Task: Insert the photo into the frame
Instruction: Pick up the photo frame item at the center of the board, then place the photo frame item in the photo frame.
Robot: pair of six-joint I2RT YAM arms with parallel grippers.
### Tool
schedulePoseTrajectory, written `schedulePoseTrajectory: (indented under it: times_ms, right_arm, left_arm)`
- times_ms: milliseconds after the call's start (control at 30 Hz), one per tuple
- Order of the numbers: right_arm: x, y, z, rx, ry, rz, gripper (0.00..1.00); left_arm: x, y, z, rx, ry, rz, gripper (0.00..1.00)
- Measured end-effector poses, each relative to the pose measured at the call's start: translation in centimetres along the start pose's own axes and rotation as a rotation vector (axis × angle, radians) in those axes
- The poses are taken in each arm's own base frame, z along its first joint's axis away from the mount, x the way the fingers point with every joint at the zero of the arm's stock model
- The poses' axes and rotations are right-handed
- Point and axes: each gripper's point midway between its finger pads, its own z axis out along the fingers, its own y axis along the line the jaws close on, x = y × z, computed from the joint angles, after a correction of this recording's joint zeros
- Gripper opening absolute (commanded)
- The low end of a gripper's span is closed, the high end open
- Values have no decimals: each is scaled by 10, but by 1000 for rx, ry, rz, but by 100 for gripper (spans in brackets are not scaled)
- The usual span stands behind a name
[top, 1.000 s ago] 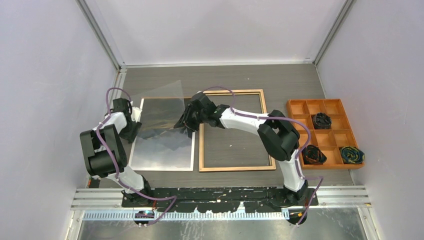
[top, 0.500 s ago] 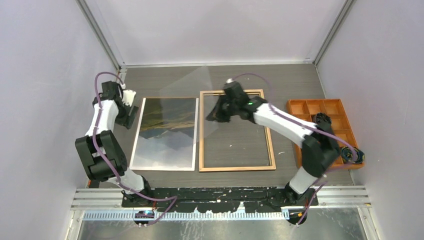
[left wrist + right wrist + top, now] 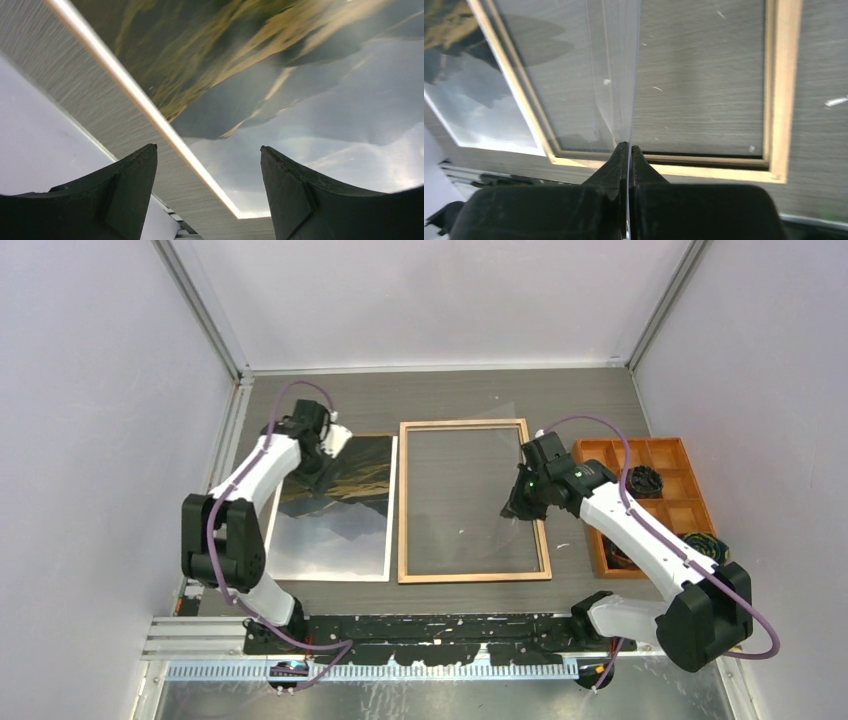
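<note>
Surroundings: an orange wooden compartment tray [image 3: 600, 455] sits at the right of the top view, just beside the frame, with dark coiled bundles [image 3: 644, 480] in some cells.
Obstruction: a thin clear rectangular sheet [image 3: 460, 490] hangs tilted over the opening of the large light-wood rectangular frame [image 3: 472, 425].
Change: a second ago the sheet hung over the print and the right gripper was at the frame's left rail. The sheet is now off the print, and the left gripper has moved from the print's left edge to its upper part.
Photo: the glossy white-bordered mountain-landscape print [image 3: 330, 530] lies flat, face up, on the grey wood-grain table [image 3: 450, 395], left of the frame and outside it.
Left gripper [image 3: 320, 462]: fingers wide apart and empty, with the print's border running between them in the wrist view.
Right gripper [image 3: 517, 506]: pinched tight on the sheet's edge, at the frame's right rail.
</note>
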Motion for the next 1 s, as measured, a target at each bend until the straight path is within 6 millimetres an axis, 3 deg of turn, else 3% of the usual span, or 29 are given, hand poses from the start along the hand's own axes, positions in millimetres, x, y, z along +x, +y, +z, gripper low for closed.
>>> schedulePoseTrajectory:
  times_ms: [200, 500, 733, 1000]
  right_arm:
    - [8, -29, -4, 102, 42, -37, 1]
    - [8, -38, 2, 142, 70, -75, 1]
    - [4, -26, 12, 59, 35, -47, 1]
    - [14, -28, 16, -21, -17, 0, 1]
  left_arm:
    - [-27, -45, 8, 39, 3, 113, 76]
    - [-73, -84, 6, 71, -65, 146, 77]
    - [-86, -110, 18, 97, -66, 152, 76]
    - [-92, -124, 38, 95, -56, 176, 76]
